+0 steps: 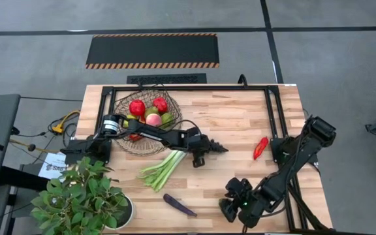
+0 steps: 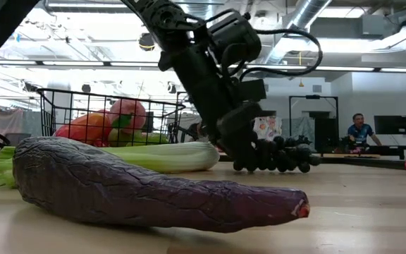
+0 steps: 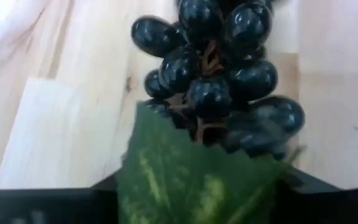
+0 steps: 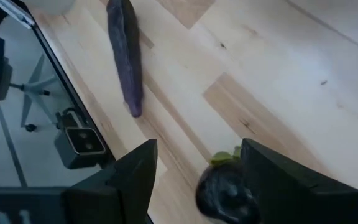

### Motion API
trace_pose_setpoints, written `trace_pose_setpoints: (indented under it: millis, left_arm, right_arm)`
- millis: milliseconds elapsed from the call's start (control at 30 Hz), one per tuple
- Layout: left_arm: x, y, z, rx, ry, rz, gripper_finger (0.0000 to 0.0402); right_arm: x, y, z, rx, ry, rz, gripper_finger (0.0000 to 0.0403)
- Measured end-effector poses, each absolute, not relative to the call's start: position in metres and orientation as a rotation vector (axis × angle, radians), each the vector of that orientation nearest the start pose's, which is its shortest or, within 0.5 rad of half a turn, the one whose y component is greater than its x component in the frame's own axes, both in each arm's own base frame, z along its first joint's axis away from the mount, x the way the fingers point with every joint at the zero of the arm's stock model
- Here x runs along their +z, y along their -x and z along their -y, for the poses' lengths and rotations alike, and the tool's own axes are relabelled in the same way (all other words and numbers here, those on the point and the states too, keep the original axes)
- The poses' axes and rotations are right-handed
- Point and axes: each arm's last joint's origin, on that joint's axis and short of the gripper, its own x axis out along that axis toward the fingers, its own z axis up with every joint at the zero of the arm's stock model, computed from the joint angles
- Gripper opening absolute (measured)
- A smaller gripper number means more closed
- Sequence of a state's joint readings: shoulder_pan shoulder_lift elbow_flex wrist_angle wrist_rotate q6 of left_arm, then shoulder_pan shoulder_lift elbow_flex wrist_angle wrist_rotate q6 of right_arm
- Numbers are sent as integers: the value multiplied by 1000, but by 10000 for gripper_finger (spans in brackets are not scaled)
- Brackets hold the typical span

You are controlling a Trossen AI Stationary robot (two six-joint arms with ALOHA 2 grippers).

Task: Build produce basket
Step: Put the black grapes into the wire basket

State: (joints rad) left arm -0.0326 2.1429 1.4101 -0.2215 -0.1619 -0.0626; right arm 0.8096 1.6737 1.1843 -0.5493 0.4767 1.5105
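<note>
My left gripper [image 1: 203, 149] reaches past the wire basket [image 1: 117, 104] to mid-table and is shut on a bunch of dark grapes [image 1: 215, 149]. The basket holds red apples [image 1: 137, 108], a peach [image 1: 153, 119] and green pears. On the table lie the leek [image 1: 165, 168], the purple aubergine [image 1: 179, 205] and the red chilli [image 1: 260, 147]. My right gripper [image 4: 194, 180] is open, low over the near right part of the table. A small dark round thing with a green tip [image 4: 224, 186] lies on the table below its fingers. My left gripper holds the grape bunch at its stem end, where a green leaf [image 3: 197, 183] covers the fingertips. The fingers come slanting down from the table's left, along the bunch. The grapes [image 2: 280, 155] stick out level toward the table's right, at or just above the tabletop; which, I cannot tell.
A potted leafy plant [image 1: 80, 199] stands at the near left corner. A dark frame rail [image 1: 273, 111] runs along the table's far and right sides. Bare wood [image 1: 234, 117] lies between the basket and the chilli. A person [image 2: 359, 130] sits far off in the room.
</note>
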Motion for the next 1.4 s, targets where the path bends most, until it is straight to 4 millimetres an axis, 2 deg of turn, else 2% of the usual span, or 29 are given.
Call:
trace_pose_setpoints:
  millis: [200,333,433,533,733,833,967,1000,1067,1200,1300,1400]
  left_arm:
    - [144,-448,14,212,94,-952,62]
    - [165,-458,16,250,149,-903,24]
    - [186,-464,17,303,205,-901,20]
    - [219,-468,17,380,206,-907,30]
    - [286,-460,7,580,116,-905,28]
    - [315,-443,-7,787,160,-908,27]
    - [341,-410,-27,1159,284,-861,31]
    - [345,-406,-30,1234,325,-802,32]
    - [352,-404,-32,1278,384,-694,35]
    - [352,-400,-33,1411,537,-493,33]
    - [344,-401,-42,1457,546,-476,31]
    - [333,-399,-51,1486,543,-531,32]
  right_arm:
    - [229,-235,-241,-327,-779,-826,255]
    - [228,-225,-243,-334,-729,-839,255]
    - [229,-220,-247,-323,-714,-844,255]
    - [232,-212,-249,-319,-692,-828,255]
    - [244,-199,-243,-329,-654,-806,255]
    - [246,-197,-241,-332,-649,-808,255]
    - [247,-198,-240,-338,-662,-793,255]
    - [248,-198,-240,-348,-671,-780,255]
    - [248,-198,-239,-367,-688,-745,255]
    - [249,-199,-238,-390,-708,-705,255]
    - [250,-199,-238,-386,-714,-705,255]
    - [250,-198,-238,-384,-717,-716,255]
